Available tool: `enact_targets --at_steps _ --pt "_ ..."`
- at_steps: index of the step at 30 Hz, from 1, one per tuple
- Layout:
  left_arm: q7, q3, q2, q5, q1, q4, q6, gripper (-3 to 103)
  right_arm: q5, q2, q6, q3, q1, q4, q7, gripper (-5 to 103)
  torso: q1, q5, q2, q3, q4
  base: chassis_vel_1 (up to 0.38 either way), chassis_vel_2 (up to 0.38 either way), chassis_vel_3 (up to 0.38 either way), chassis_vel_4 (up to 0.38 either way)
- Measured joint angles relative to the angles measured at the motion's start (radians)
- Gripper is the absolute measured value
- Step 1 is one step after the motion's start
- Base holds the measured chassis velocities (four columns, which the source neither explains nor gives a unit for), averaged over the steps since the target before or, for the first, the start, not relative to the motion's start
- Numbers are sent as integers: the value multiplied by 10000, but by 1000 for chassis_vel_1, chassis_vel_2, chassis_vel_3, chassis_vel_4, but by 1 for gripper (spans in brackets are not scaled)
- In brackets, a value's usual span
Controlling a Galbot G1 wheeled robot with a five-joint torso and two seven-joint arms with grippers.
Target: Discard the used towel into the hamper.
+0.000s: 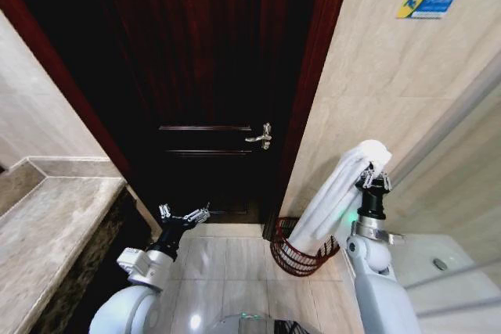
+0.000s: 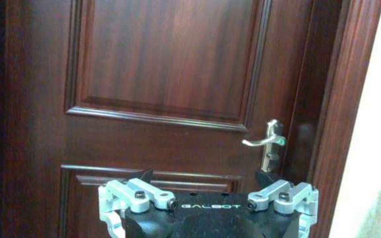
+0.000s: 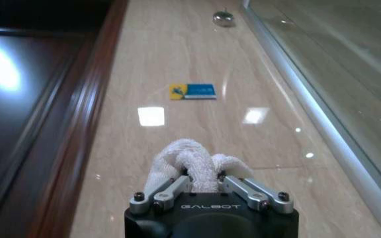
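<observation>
Right pincer [image 1: 374, 175] pinching white towel [image 1: 337, 197] by its top fold, soft, light, limp tail draping into wire hamper [image 1: 301, 257] by door; left pincer [image 1: 185, 213] spread, idle.

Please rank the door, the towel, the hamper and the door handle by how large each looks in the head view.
1. Door
2. Towel, hanging from the right gripper
3. Hamper, partly covered by the towel, so close to it
4. Door handle
</observation>
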Motion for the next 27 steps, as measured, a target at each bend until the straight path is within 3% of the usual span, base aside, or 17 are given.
enact_targets --at_steps 5,8,27 --pt "0 0 0 0 0 -1 1 100 44 31 94 72 -156 -147 -2 11 -2 6 0 0 -1 -51 37 37 -43" --pt "0 0 0 0 2 0 0 100 516 -17 413 93 -305 -361 -644 11 -13 9 2 -3 -1 13 -8 -11 17" --pt "0 0 0 0 2 0 0 100 106 58 215 76 -420 -556 -507 11 -10 6 3 -3 -1 1 3 0 3"
